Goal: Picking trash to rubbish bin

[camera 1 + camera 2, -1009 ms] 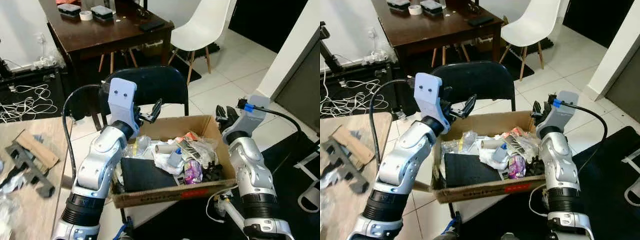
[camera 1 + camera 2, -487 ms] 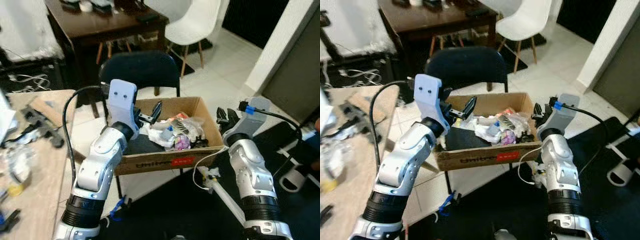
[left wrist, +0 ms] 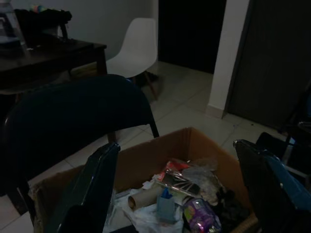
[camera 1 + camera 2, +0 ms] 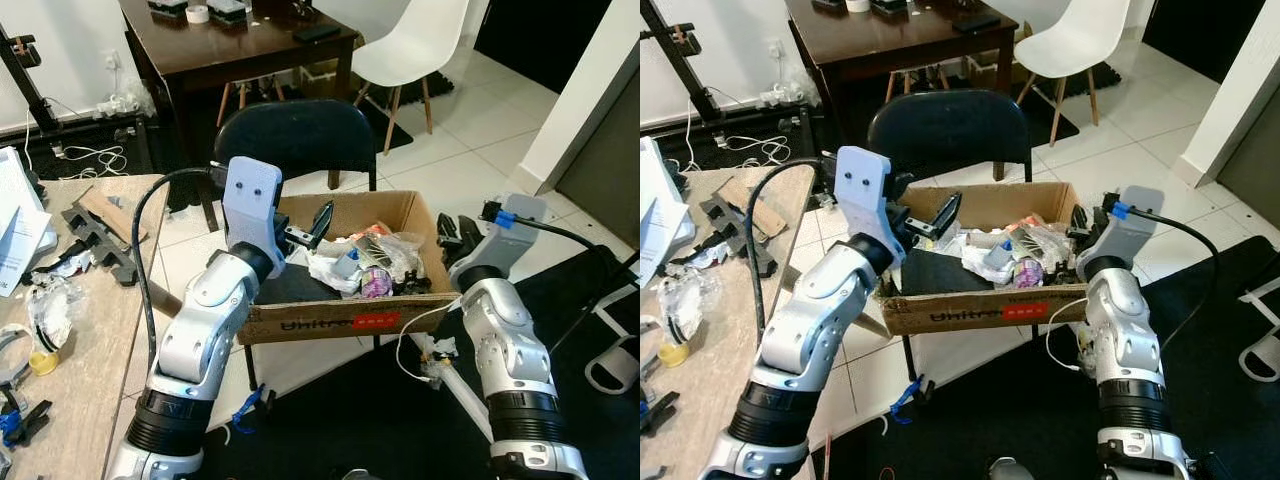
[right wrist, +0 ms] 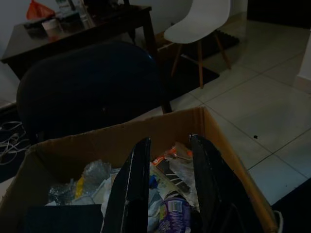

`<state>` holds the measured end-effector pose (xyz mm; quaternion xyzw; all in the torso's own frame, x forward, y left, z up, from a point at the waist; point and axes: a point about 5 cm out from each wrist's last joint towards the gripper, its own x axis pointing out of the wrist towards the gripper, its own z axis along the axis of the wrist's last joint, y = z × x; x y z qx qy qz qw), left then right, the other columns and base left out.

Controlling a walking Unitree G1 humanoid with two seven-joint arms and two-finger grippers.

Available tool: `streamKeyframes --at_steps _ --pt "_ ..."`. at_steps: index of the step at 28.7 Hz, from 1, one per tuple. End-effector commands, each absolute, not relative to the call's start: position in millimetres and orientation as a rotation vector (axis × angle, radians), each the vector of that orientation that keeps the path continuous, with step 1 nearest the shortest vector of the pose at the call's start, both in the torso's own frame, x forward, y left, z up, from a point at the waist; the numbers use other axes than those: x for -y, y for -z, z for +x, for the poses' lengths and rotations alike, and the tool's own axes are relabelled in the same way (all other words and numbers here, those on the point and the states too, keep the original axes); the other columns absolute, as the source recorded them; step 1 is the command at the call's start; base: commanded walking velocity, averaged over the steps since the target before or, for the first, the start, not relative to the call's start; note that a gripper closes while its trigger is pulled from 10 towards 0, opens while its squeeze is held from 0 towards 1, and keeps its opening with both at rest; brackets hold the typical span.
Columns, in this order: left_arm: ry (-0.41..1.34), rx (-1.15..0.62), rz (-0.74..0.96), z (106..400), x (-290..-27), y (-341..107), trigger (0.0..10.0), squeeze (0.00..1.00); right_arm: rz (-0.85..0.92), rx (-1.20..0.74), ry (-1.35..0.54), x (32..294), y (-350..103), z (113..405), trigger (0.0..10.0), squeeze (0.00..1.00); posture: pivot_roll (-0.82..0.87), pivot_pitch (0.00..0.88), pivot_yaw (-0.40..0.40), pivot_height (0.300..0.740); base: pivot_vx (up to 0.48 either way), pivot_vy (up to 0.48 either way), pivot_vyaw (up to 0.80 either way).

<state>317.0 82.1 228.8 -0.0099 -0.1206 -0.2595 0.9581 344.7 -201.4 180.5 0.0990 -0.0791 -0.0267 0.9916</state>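
A cardboard box (image 4: 330,318) used as the rubbish bin sat on a dark chair (image 4: 292,140) at the centre of the head views, its red-labelled front wall toward the robot. It was packed with trash: a flat black item (image 4: 930,272) at the 9 o'clock side, white crumpled wrappers (image 4: 335,268), a cardboard tube (image 3: 141,198), a purple printed packet (image 4: 376,283) and clear plastic (image 4: 402,250) toward 3 o'clock.

The left end effector (image 4: 312,226) was raised at the box's 10 o'clock corner, above the rim, its fingers (image 3: 92,187) spread wide apart and empty. The right end effector (image 4: 448,232) was just beside the box's 3 o'clock wall; its fingers (image 5: 133,179) stood a narrow gap apart with nothing between them.

At 9 o'clock, a light wooden table (image 4: 95,300) carried black plastic parts (image 4: 95,238), a strip of cardboard (image 4: 105,212), crumpled clear plastic (image 4: 48,305), a yellow cap (image 4: 42,361) and white paper (image 4: 20,225). At 12 o'clock stood a dark brown table (image 4: 240,40) with a roll of tape (image 4: 198,14) and a black phone (image 4: 318,33), and a white chair (image 4: 415,45) at 1 o'clock. White cables (image 4: 90,155) lay on a black mat at 10 o'clock, and a white cord (image 4: 420,350) trailed below the box near a dark mat (image 4: 400,420).
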Motion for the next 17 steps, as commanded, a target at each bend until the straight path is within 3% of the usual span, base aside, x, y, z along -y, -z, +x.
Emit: streamKeyframes --at_steps 1,4,9,17 --pt "0.533 0.247 0.001 315.9 -82.1 -228.1 10.0 0.0 0.209 0.157 0.05 199.4 -178.2 342.6 10.0 0.0 0.0 0.146 0.023 0.74 0.0 0.0 0.0" --pt "0.523 0.245 0.01 316.7 -83.1 -227.8 10.0 0.0 0.209 0.157 0.05 199.1 -178.0 342.4 10.0 0.0 0.0 0.146 0.023 0.74 0.0 0.0 0.0" --pt "0.504 0.238 0.04 319.0 -84.3 -226.8 10.0 0.0 0.21 0.154 0.048 199.0 -177.7 342.8 10.0 0.0 0.0 0.146 0.023 0.74 0.0 -0.48 0.0" --pt "0.485 0.205 0.011 321.4 -87.5 -223.0 10.0 0.0 0.211 0.148 0.045 197.6 -176.8 342.8 10.0 0.0 0.01 0.144 0.023 0.74 0.0 0.0 0.0"
